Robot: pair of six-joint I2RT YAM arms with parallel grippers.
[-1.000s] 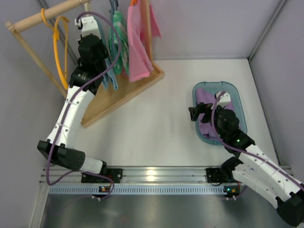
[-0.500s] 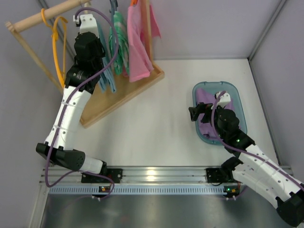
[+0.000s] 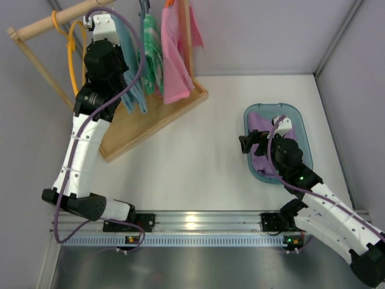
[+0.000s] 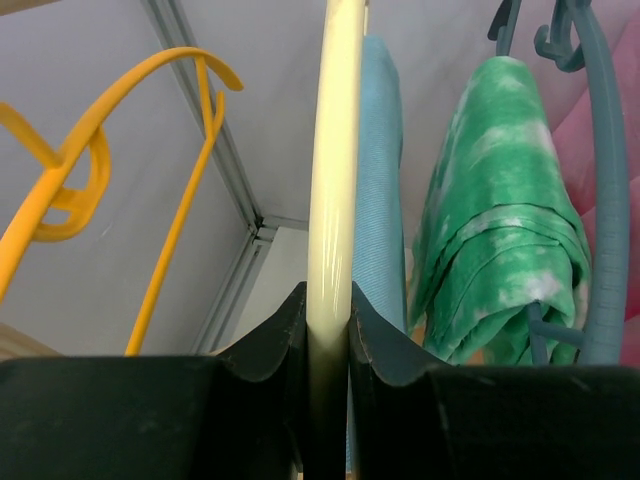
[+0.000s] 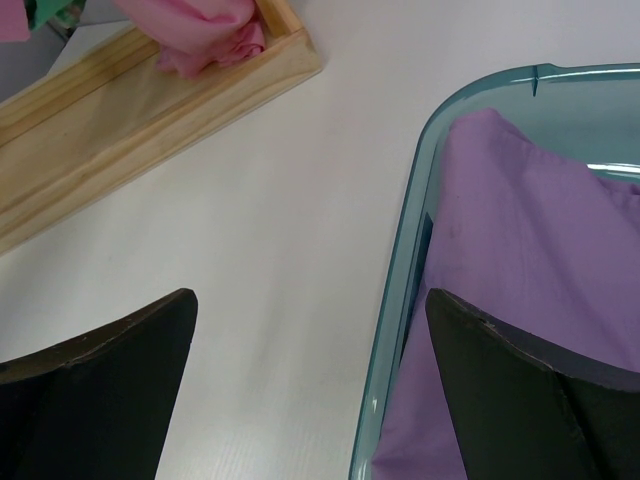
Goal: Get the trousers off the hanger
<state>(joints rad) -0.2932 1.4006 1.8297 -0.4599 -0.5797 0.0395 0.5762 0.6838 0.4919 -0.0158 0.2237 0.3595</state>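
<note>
A white table [image 3: 198, 132] is seen from above, with a slanted wooden rack [image 3: 138, 123] standing at its far left corner. The left arm [image 3: 81, 150] is stretched up and away from its base, elbow clearly bent, wrist raised to the rack's rail. The right arm [image 3: 325, 205] is folded low, its forearm angled inward over a teal plastic bin [image 5: 400, 270] that holds a purple cloth [image 5: 520, 250].

The light blue cloth trousers [image 4: 378, 180] are draped over the thin cream hanger [image 4: 333, 150] on the rack, just beside a green patterned garment [image 4: 490, 200] on a grey-blue hanger [image 4: 600, 200]; a pink garment [image 3: 175, 54] is hung farther right. A bare yellow-orange hanger [image 4: 170, 120] is hung to the left.

The left gripper [image 4: 328, 310] is pressed together on the cream hanger's rod, with the trousers touching the rod's right side. The right gripper [image 5: 310, 300] is held spread wide above the bin's rim and the table, with nothing between its fingers.
</note>
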